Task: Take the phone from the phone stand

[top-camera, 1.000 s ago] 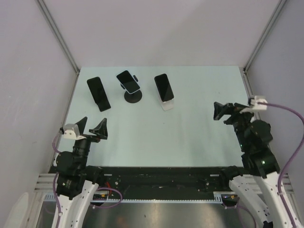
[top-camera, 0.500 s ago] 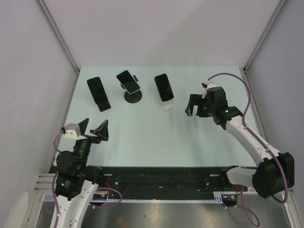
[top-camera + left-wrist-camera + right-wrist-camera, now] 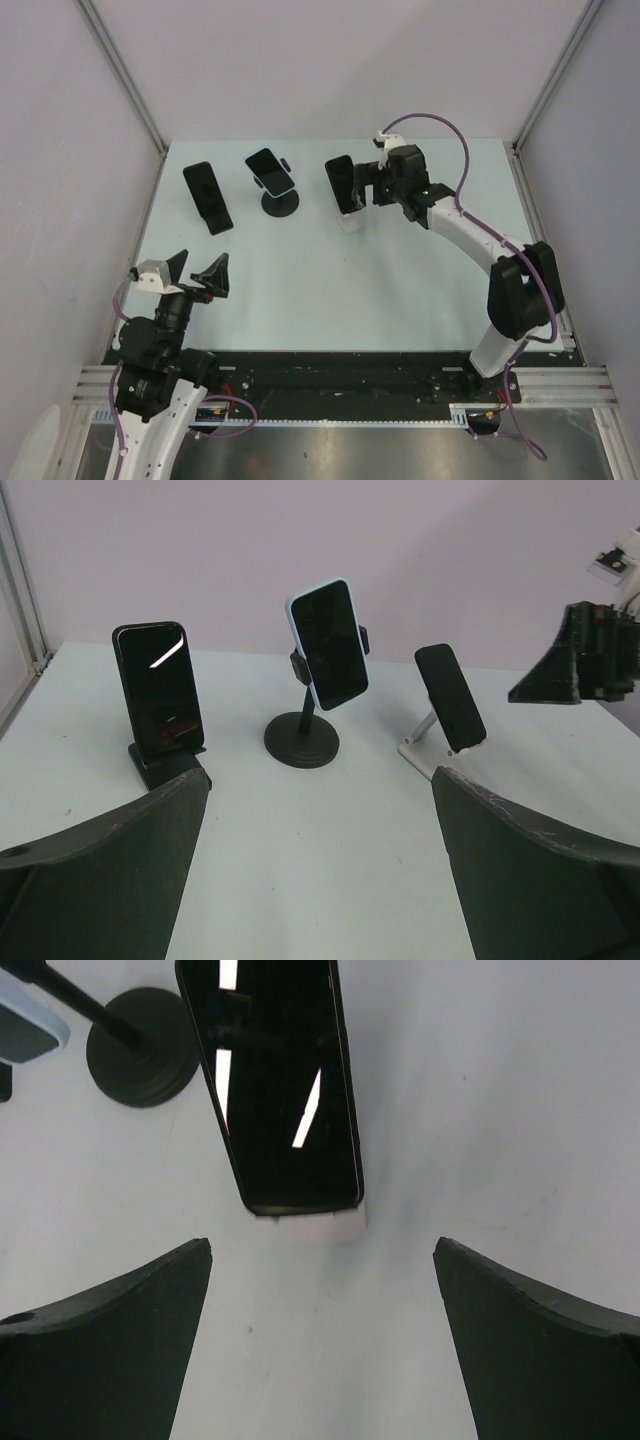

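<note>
I see the right gripper (image 3: pixel 320 1335) spread, empty, phone (image 3: pixel 275 1085) at upper centre of frame; left gripper (image 3: pixel 320 875) also spread.

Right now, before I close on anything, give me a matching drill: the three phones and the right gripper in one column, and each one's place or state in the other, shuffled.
Column one
1. left phone
2. middle phone
3. right phone
4. right gripper

Column two
A. leaning on the white stand
B. open, held above the table
C. on the low black stand
D. clamped on the round-based pole stand

Pairs: 1-C, 2-D, 3-A, 4-B
</note>
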### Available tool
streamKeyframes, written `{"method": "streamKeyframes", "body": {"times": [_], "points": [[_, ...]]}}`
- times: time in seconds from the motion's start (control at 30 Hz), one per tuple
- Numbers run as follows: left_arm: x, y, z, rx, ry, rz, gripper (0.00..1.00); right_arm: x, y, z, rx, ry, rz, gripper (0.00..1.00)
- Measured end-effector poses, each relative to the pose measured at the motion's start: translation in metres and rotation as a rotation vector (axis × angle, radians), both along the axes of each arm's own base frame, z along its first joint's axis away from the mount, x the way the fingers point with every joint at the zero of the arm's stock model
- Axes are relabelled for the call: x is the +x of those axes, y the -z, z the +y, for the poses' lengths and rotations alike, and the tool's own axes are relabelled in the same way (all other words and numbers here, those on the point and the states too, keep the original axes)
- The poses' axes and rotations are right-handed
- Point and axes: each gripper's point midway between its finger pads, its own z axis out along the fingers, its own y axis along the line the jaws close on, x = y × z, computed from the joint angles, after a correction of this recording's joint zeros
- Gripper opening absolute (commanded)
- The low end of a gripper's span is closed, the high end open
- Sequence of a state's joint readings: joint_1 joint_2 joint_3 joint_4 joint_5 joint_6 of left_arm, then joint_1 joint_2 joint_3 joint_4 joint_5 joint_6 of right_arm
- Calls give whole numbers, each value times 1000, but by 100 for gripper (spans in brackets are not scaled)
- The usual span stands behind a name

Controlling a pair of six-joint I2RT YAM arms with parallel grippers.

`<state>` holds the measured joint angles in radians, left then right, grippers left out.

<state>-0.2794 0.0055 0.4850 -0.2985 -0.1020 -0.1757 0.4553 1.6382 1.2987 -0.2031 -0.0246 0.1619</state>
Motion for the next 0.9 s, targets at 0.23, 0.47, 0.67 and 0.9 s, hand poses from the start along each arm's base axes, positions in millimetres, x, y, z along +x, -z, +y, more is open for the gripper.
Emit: {"method": "streamKeyframes", "body": {"times": [0.23, 0.47, 0.67, 0.9], "points": [[-1, -1, 0, 1, 2, -3, 100, 53, 5, 39, -94, -35, -55, 100], [-2, -5, -1, 1, 8, -9, 100, 80, 24, 62, -185, -39, -61, 100], [-3, -5, -1, 1, 8, -11, 100, 81, 41, 63, -208, -41, -29, 100], [-3, -6, -1, 2, 13, -12, 100, 80, 41, 63, -206, -44, -26, 100]]}}
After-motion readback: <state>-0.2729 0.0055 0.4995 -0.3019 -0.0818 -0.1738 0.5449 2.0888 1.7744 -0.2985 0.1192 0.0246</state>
